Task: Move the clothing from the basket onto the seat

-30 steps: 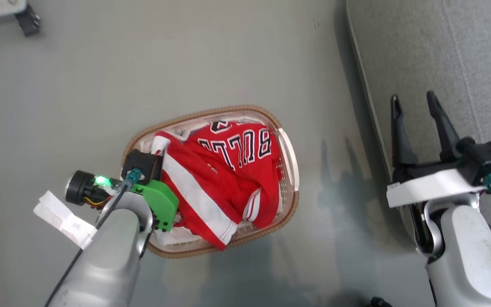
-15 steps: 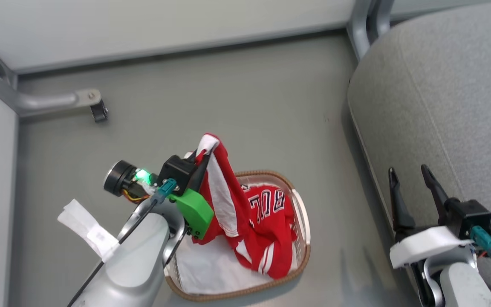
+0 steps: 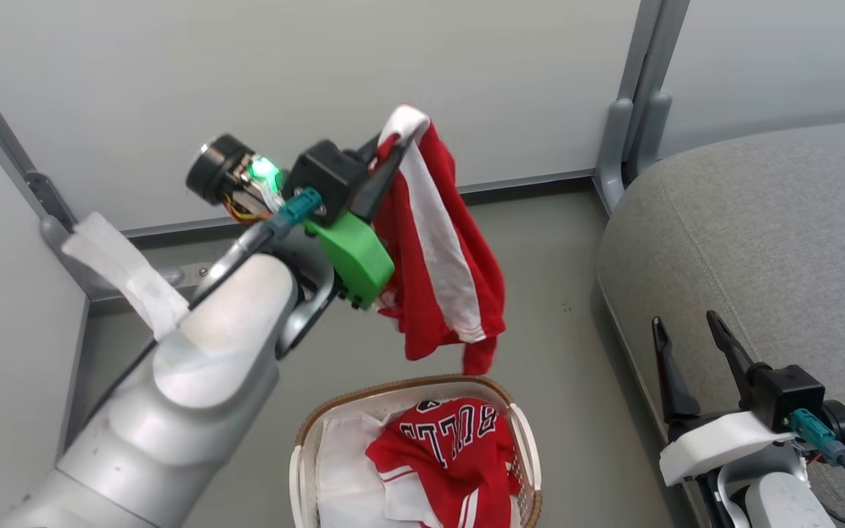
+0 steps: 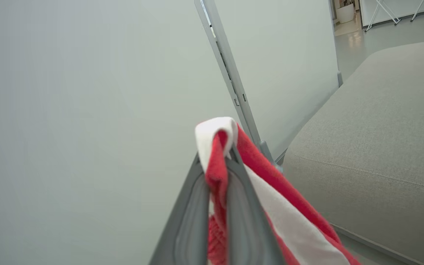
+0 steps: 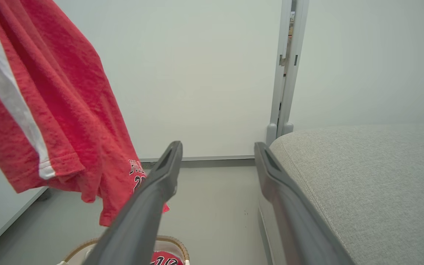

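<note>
My left gripper (image 3: 386,158) is shut on red shorts with a white stripe (image 3: 441,257), which hang free in the air above the basket. In the left wrist view the two fingers (image 4: 234,195) pinch the white-trimmed edge of the shorts (image 4: 217,147). The white basket with a brown rim (image 3: 521,440) stands on the floor at the bottom, holding a red lettered jersey (image 3: 452,447) on white cloth. The grey seat (image 3: 760,242) lies to the right. My right gripper (image 3: 686,330) stands open and empty at the seat's front edge; its wrist view shows the hanging shorts (image 5: 50,110) to the left.
Pale partition walls (image 3: 173,73) with a grey post (image 3: 635,110) rise behind the basket. Grey floor (image 3: 554,315) separates the basket from the seat. A white sheet of cloth (image 3: 342,469) lies in the basket's left half.
My left gripper has lifted the red shorts up out of the basket until they hang clear of it. The head camera has tilted up, shifting the whole view. The right gripper stays open.
</note>
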Controlling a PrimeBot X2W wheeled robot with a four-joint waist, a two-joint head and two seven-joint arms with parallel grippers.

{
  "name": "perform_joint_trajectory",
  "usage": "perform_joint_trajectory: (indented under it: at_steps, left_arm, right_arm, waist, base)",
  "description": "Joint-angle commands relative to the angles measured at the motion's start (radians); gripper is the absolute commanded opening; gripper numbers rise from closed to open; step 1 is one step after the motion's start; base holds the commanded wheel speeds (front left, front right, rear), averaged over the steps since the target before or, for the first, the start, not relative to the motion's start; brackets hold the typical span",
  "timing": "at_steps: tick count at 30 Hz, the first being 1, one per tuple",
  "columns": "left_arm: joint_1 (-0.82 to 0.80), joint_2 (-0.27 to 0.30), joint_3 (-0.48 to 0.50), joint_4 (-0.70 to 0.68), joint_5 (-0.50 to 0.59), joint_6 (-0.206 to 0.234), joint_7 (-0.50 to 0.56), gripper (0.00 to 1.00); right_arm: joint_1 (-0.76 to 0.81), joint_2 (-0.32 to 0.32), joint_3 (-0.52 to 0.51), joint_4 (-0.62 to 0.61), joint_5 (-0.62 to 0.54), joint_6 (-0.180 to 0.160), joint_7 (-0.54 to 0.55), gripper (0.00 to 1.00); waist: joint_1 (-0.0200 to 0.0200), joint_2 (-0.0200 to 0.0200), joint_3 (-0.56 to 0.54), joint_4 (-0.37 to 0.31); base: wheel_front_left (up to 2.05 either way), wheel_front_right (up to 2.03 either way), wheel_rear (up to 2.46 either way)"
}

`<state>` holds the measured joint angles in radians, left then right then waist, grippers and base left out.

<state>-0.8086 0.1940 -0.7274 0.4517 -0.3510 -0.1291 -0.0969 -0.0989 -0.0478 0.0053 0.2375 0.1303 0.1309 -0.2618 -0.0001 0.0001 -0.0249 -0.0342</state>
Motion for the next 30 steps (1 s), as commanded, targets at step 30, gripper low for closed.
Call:
perform_joint_trajectory:
  at_steps: [30]
  left_arm:
    - [-0.099, -0.001, -0.068, -0.058, -0.071, 0.002, 0.024, 0.0]
  right_arm:
    - [-0.318, -0.005, 0.408, 0.081, -0.067, 0.0, -0.005, 1.0]
  waist:
    - [0.0001, -0.0001, 0.011, -0.014]
  base:
    - [0.0, 0.0, 0.0]
